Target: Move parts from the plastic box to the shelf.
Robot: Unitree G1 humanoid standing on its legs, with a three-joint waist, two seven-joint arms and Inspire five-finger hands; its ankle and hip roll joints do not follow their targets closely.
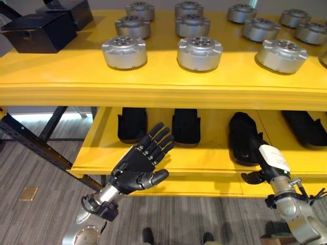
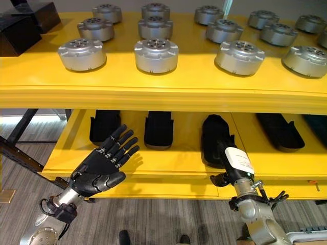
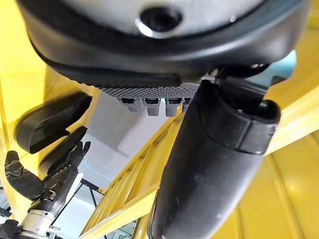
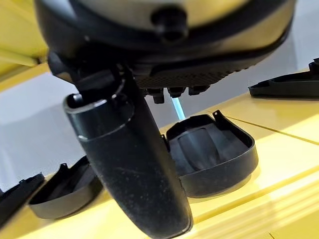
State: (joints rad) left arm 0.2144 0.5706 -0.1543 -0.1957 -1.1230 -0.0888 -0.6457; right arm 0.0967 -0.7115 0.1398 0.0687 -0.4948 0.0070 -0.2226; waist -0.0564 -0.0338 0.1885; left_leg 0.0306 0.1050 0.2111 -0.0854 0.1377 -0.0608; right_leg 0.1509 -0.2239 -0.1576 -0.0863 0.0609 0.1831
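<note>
Left hand (image 1: pixel 137 170) hangs before the lower shelf (image 1: pixel 204 161) with fingers straight and spread, holding nothing; right hand (image 1: pixel 260 168) reaches to that shelf's edge by a black shell (image 1: pixel 243 137), fingers apart; silver parts (image 1: pixel 200 53) sit in rows on the top shelf (image 1: pixel 76 76)

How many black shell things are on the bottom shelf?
4 black shells lie in a row on the lower shelf: leftmost, second, third by the right hand, fourth. A dark shape at the far right may be a fifth.
</note>
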